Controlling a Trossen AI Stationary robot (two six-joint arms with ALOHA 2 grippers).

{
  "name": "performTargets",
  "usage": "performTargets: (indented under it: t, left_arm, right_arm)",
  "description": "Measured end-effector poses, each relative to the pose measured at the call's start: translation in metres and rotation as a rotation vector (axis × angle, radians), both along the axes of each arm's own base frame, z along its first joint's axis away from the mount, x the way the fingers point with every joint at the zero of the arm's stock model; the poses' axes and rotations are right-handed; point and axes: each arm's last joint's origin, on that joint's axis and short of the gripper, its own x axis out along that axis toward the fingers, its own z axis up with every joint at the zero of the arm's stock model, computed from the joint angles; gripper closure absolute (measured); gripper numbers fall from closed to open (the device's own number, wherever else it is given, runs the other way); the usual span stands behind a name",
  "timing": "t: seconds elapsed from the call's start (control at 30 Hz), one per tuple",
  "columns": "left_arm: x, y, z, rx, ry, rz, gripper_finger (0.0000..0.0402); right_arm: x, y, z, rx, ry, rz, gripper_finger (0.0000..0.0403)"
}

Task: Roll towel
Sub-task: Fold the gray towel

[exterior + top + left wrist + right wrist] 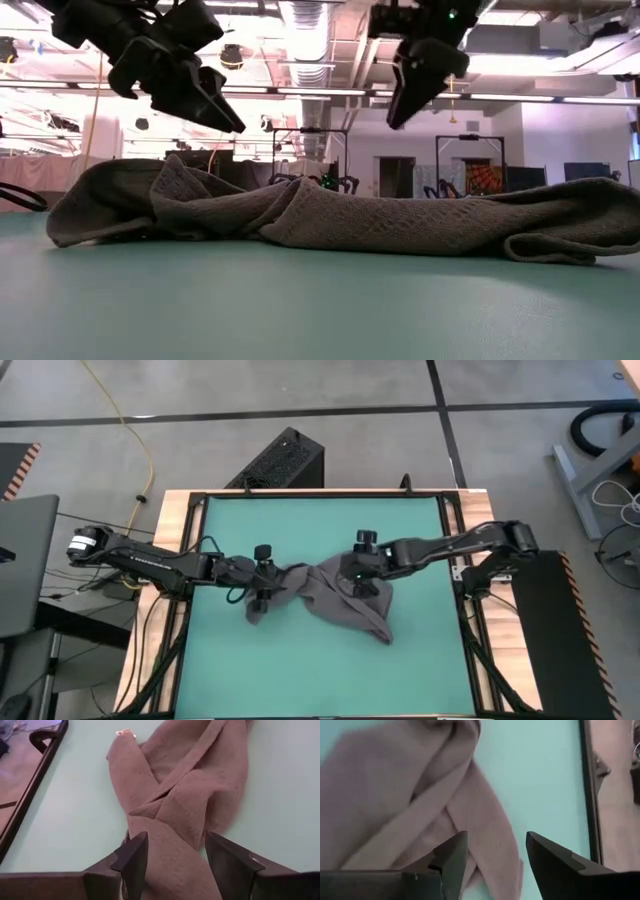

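Looking straight down, the towel (335,595) lies crumpled and twisted near the middle of the green mat (320,670), pinched narrow in its centre, not flat and not rolled. The left gripper (262,578) hangs over its left end and the right gripper (362,565) over its right part.

From table height, the towel (330,220) is a low, folded heap; both grippers (215,105) (410,95) hang clear above it, touching nothing.

Past the left wrist, the fingers (132,857) stand spread with cloth (175,820) lying beneath the gap; a small white tag (124,733) shows at the far edge.

Past the right wrist, the fingers (452,855) are likewise spread over the towel (410,795), though the picture is soft and its folds are hard to read.

By my judgement the rolling has not begun: the cloth first needs spreading and straightening, then rolling from one edge.
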Motion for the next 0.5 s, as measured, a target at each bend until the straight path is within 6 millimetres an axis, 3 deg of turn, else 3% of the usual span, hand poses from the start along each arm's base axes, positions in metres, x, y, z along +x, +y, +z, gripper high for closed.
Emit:
performTargets:
  t: [0.5]
  left_arm:
    - [0.000, 0.000, 0.000, -0.019, -0.006, 0.011, 0.0214]
  right_arm:
    - [-0.005, -0.023, -0.016, -0.034, 0.180, -0.014, 0.0179]
